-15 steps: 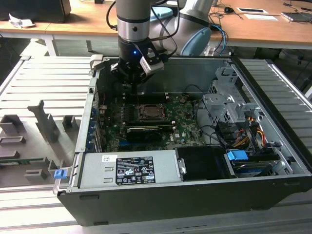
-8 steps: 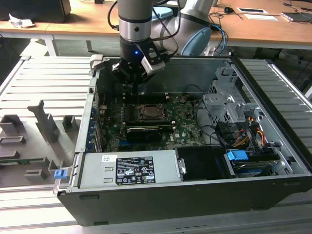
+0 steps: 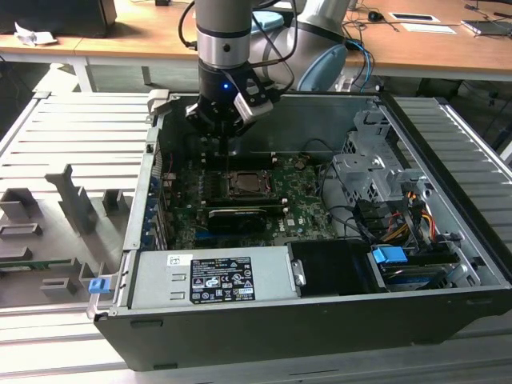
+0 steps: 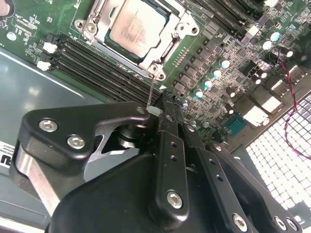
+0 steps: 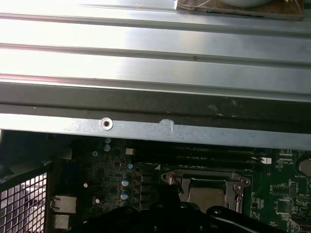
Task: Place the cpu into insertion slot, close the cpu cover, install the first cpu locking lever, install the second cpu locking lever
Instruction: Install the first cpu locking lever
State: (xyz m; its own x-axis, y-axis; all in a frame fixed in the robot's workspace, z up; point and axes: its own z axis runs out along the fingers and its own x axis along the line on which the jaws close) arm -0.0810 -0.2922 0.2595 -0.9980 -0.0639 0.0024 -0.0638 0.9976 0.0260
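Observation:
The cpu (image 4: 133, 26) lies silver side up in the insertion slot (image 3: 244, 185) on the green motherboard. The cpu cover (image 4: 182, 30) is down around it as a metal frame. A thin wire locking lever (image 4: 151, 90) rises from the socket's corner to my gripper (image 4: 163, 103), whose black fingers are shut on its end. In the exterior view my gripper (image 3: 226, 132) hangs just behind the socket, inside the open computer case. The first wrist view has the socket and cpu (image 5: 206, 196) below the case wall.
Long black memory slots (image 4: 97, 63) run beside the socket. A black card (image 3: 238, 214) sits in front of it, with the power supply (image 3: 212, 276) nearer still. A drive cage (image 3: 376, 172) and cables stand at the exterior view's right. The case wall (image 5: 155, 131) is close behind.

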